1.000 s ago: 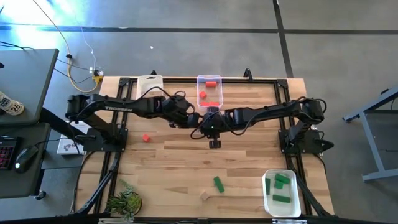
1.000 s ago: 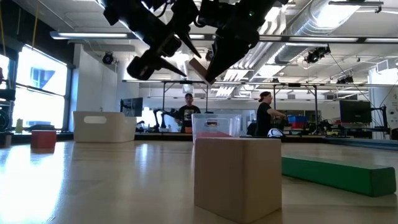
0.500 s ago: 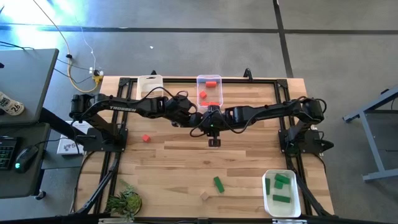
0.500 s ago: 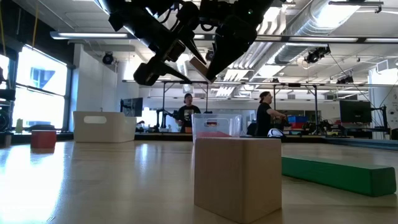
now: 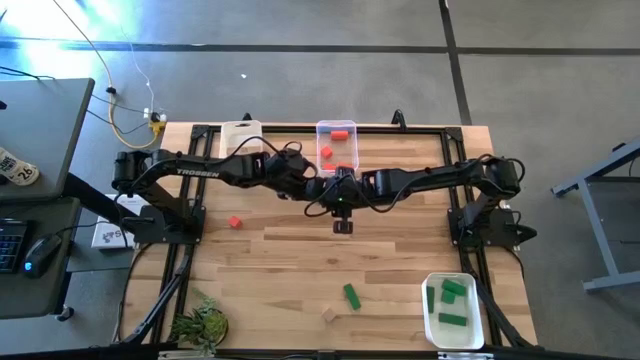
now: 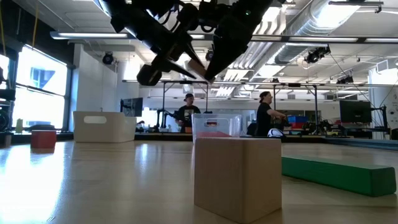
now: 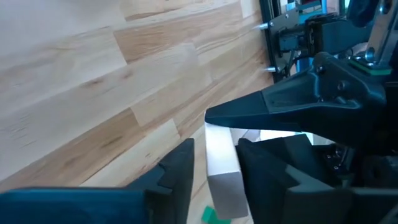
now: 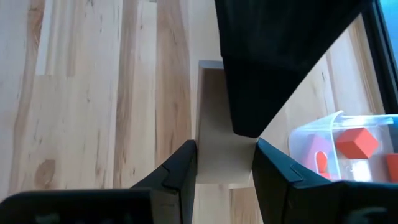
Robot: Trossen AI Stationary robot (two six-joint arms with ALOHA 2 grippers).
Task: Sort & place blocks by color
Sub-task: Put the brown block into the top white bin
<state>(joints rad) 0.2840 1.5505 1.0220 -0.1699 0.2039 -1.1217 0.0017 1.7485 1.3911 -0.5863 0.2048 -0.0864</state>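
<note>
I have both arms meeting above the middle of the table (image 5: pixel 270 260), near the 12 o'clock side, just in front of the clear bin (image 5: pixel 337 146) that holds red blocks (image 5: pixel 326 152). The right gripper (image 8: pixel 222 163) holds a pale wooden block (image 8: pixel 217 130) between its two fingers, and the jaws stand narrow, pressed on both sides of it. The left gripper (image 7: pixel 214 165) has its jaws narrow around the same pale wooden block, one finger on each side, so the block is between the two grippers, up in the air above the table. In the low view I see the two grippers crossing high over the table, with the block at the point where they meet. On the table, one red block (image 5: pixel 234 222) lies alone at about 9 o'clock. At about 6 o'clock lie a green block (image 5: pixel 351 296) and a small wooden cube (image 5: pixel 328 315), near each other but apart. The white bin (image 5: pixel 455 311) at about 4 o'clock holds green blocks (image 5: pixel 454 290). Another white bin (image 5: pixel 240 137) stands at about 11 o'clock, beside the clear one.
</note>
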